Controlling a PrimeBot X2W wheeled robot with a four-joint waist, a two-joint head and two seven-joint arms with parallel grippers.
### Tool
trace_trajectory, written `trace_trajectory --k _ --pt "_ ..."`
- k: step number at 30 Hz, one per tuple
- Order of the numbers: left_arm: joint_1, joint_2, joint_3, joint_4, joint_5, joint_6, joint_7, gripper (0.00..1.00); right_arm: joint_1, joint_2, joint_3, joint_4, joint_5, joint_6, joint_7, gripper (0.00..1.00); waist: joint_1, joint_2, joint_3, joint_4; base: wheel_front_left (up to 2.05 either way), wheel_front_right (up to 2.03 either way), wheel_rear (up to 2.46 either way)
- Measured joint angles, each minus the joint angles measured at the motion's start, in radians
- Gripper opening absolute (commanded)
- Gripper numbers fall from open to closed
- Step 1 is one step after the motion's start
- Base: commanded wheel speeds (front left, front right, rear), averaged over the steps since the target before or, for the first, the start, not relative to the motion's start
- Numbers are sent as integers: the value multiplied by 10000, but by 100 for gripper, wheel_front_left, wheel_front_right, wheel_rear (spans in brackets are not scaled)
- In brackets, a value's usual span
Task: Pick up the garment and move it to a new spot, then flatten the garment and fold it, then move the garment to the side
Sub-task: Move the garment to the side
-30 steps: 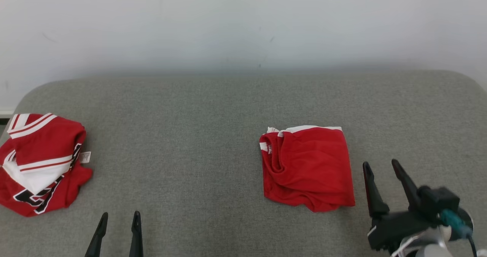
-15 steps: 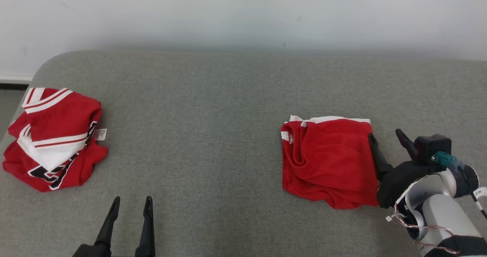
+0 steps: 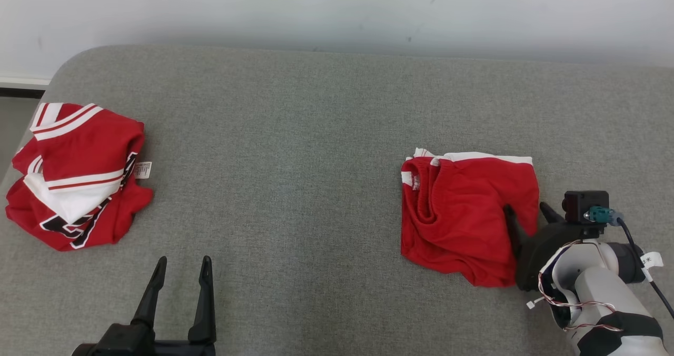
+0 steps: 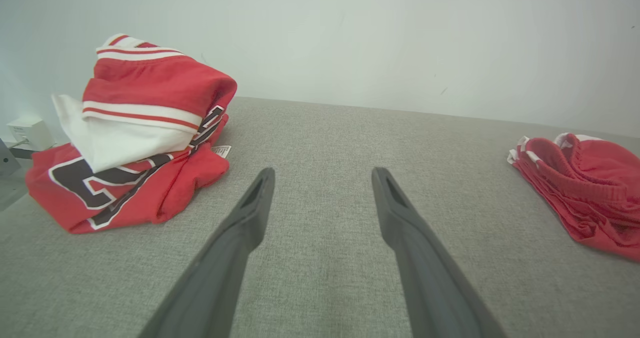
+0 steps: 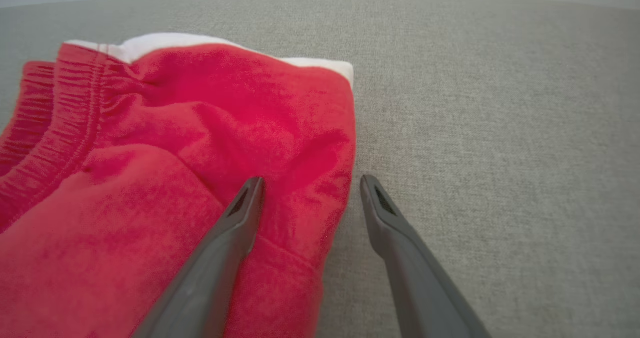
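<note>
Both gape empty: left pincer aside, right pincer astride the garment edge; jersey tag illegible.

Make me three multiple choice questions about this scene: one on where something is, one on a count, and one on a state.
1. Where is the right claw relative to the red shorts?
A. At their right edge. B. At their left edge. C. Far behind them.
2. How many clothing heaps lie on the grey cushion?
A. One. B. Two. C. Four.
3. The left claw is:
A. Shut on cloth. B. Open and empty. C. Shut and empty.
Answers:
1 A: one finger is over the cloth and the other over the cushion.
2 B: the red shorts and the striped pile.
3 B: its fingers stand apart with bare cushion between them.
</note>
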Motion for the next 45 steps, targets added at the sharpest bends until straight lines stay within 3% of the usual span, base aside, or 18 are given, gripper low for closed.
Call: trace_trajectory --k 6,7,8,9,10,14,19,28,34,40,45 --pt "-106 -13 6 35 -13 -2 0 100 -168 176 84 746 504 0 196 100 -1 -1 78 -30 0 0 0" --pt "-111 -17 10 40 -13 -2 0 100 -227 232 90 821 700 0 261 91 -1 -1 88 -42 0 0 0" --pt "-119 -21 12 46 -15 -2 0 100 -277 263 127 872 878 -2 293 34 -2 -1 100 -53 0 0 0" --pt "-124 -25 10 52 -21 -4 0 100 -296 261 196 892 1020 0 334 6 -2 -1 114 -62 0 0 0" --pt "-128 -27 13 58 -25 -4 0 100 -314 259 270 892 1151 0 351 0 -2 -1 131 -70 0 0 0" --pt "-171 -31 12 61 -25 -4 0 100 -483 199 675 880 1473 2 360 0 -1 -1 197 -120 0 0 0" --pt "-242 -35 -21 29 -25 -4 0 100 -899 -391 1563 754 1486 10 479 0 -2 -1 347 -265 0 0 0" --pt "-852 -40 -169 -311 -25 6 0 100 -2327 -2661 3269 -364 1977 4 1269 0 -1 0 1193 -675 0 0 0" --pt "-1391 -48 -221 -809 144 4 -2 100 -3286 -4199 3754 -1081 2416 2 1553 0 0 1 2035 -986 0 0 0" --pt "-1778 86 -98 -1409 453 -2 -2 100 -4218 -5310 4056 -1404 2656 2 1672 0 1 1 2936 -1375 0 0 0" --pt "-1901 290 -69 -1693 562 -10 0 100 -4772 -5800 4270 -1450 2744 2 1680 0 2 1 3490 -1841 0 0 0"
